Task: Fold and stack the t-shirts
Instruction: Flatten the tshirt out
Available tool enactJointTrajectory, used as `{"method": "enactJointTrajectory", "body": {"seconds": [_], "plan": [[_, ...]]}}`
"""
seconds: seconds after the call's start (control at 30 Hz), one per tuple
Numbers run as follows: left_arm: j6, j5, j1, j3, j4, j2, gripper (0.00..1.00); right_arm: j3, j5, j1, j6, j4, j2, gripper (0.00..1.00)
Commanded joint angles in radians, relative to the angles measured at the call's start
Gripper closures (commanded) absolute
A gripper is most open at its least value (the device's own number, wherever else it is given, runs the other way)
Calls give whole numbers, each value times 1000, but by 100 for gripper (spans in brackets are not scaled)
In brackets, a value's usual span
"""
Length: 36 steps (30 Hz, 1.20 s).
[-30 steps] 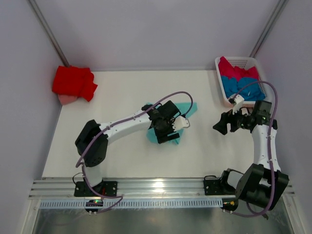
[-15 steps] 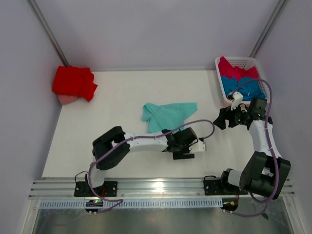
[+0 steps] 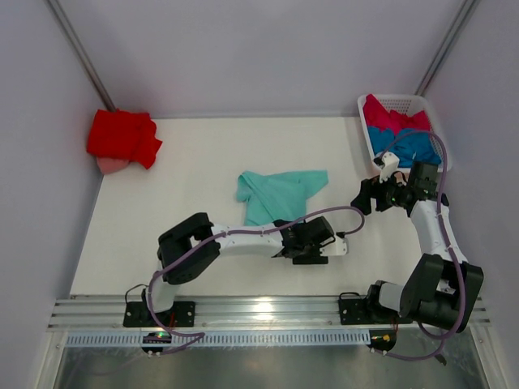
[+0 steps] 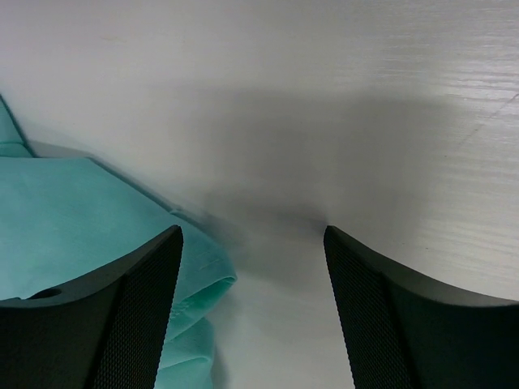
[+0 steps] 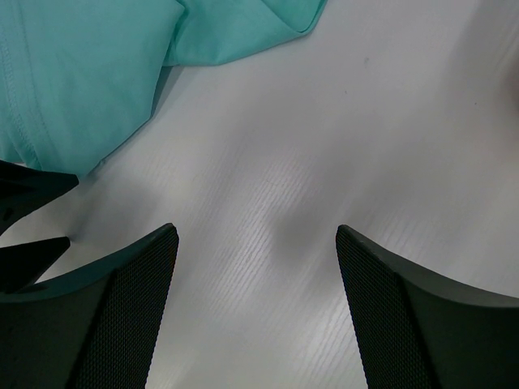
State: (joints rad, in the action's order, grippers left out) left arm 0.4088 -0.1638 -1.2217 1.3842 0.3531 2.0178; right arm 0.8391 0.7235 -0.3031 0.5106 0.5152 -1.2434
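Observation:
A mint-teal t-shirt (image 3: pixel 280 193) lies partly spread on the white table. My left gripper (image 3: pixel 306 237) is open and empty, low over the table just near-right of the shirt's lower edge. In the left wrist view the shirt's hem (image 4: pixel 97 235) lies by the left finger of the gripper (image 4: pixel 251 235). My right gripper (image 3: pixel 365 194) is open and empty, right of the shirt. In the right wrist view the gripper (image 5: pixel 255 235) hangs over bare table, with the shirt (image 5: pixel 89 73) at top left. A bright red t-shirt (image 3: pixel 122 136) lies bunched at the back left. Crimson-pink (image 3: pixel 388 115) and blue (image 3: pixel 403 144) t-shirts sit in the basket.
The white slatted basket (image 3: pixel 405 98) stands at the back right corner, close behind my right arm. A pale pink bit of cloth (image 3: pixel 109 164) shows under the red shirt. Grey walls close in the table on three sides. A metal rail (image 3: pixel 259 308) runs along the near edge.
My left gripper has come off the mint-teal shirt and moved toward the near right, leaving the shirt on the table. My right gripper has shifted slightly farther back.

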Motion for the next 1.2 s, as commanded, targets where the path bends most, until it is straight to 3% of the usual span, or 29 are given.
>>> {"method": "enactJointTrajectory", "body": {"seconds": [0.0,0.3,0.47,0.7,0.73,0.8,0.83,0.87,1.17], "plan": [[45,-109,8,22,-16,25,27,-8,11,1,2,-37,38,17],[70,-200,10,59,3,70,28,-5,7,1,5,-27,28,17],[104,-333,8,68,1,110,33,-3,14,1,6,-18,39,17],[93,-390,11,118,151,91,34,2,24,1,3,-20,33,17],[79,-398,11,130,171,90,36,2,24,1,3,-20,30,17],[64,-421,11,150,231,87,60,5,25,1,3,-20,25,17],[58,-436,10,163,247,85,94,5,27,1,3,-20,22,17],[44,-444,11,170,257,81,100,5,30,1,3,-20,22,17],[44,-468,30,246,211,9,100,11,33,2,-10,-26,-7,17]]}}
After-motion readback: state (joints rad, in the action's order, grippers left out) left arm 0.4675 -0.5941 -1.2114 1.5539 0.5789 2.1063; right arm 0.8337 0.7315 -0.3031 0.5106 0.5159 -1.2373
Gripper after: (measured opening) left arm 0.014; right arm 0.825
